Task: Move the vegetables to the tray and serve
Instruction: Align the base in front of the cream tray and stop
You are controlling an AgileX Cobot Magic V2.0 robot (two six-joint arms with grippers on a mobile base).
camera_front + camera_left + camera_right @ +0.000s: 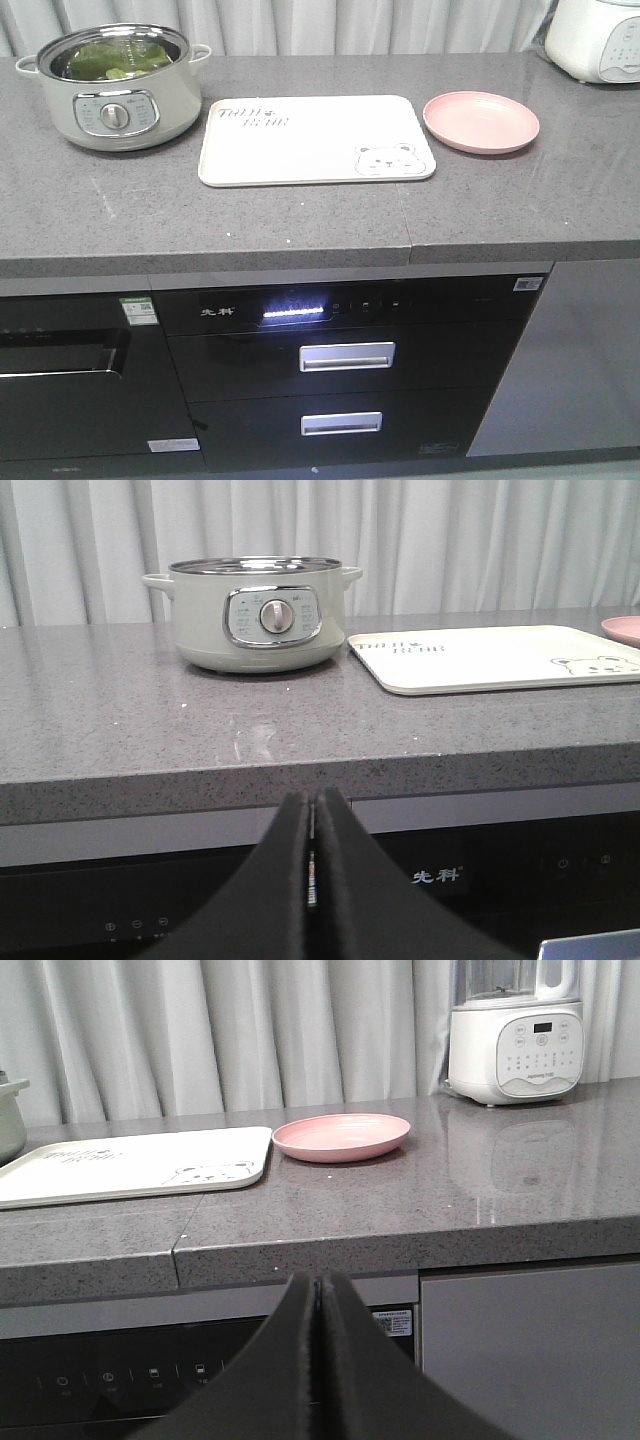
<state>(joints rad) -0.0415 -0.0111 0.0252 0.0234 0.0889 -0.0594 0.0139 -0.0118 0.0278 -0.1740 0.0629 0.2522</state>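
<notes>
The vegetables [110,58] lay inside the cream pot [170,100], on the counter well beyond the left gripper [313,798] and slightly to its left, its fingers pressed tight together. The tray [300,150] sat just beside the pot, ahead and left of the right gripper [318,1282], whose fingers were likewise closed flat against each other, with the pink plate [342,1136] almost straight ahead past them
</notes>
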